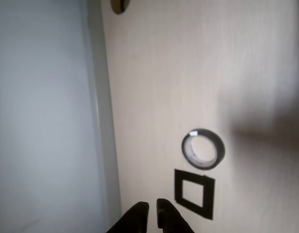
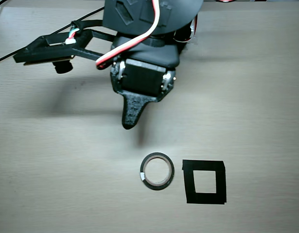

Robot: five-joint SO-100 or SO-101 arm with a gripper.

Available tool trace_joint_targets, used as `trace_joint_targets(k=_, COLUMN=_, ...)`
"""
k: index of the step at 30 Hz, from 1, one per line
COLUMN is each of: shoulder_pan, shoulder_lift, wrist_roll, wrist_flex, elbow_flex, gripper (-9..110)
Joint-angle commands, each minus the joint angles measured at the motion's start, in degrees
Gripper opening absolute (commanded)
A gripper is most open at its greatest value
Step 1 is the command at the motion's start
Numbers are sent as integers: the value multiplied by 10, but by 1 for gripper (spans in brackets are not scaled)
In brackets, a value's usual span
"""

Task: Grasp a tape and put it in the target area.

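My gripper point(image 1: 153, 209) is sitting at the bottom edge of the wrist view, fingers nearly pressed together and pinching nothing. Just beyond it the target point(image 1: 194, 192) is lying empty, bare table point(image 1: 159, 87) showing inside its outline. The tape point(image 1: 203, 148) is resting flat past that, just beside the square, toward the frame's lower right. I am risking knocking the roll away unless I spread my fingers before descending; it looks light.

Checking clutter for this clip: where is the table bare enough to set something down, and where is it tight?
Overhead view: bare table left of the tape, and right of the target area. Tight: the narrow strip between those two, and under the pincer above the tape.
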Motion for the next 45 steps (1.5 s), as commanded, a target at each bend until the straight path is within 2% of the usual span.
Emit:
trace_joint_targets(k=1, shoulder_pan=-19, shoulder_lift=4, wrist_roll=-31, wrist_flex=-1, elbow_flex=-11, gripper=0)
trace_joint_targets(k=29, shoulder_pan=5, shoulder_lift=2, wrist_roll=-27, wrist_flex=-11, elbow_flex=28, gripper=0)
trace_joint_targets(k=45, shoulder_pan=45, shoulder_lift=14, wrist_roll=-62, wrist_flex=-28, elbow_flex=74, gripper=0)
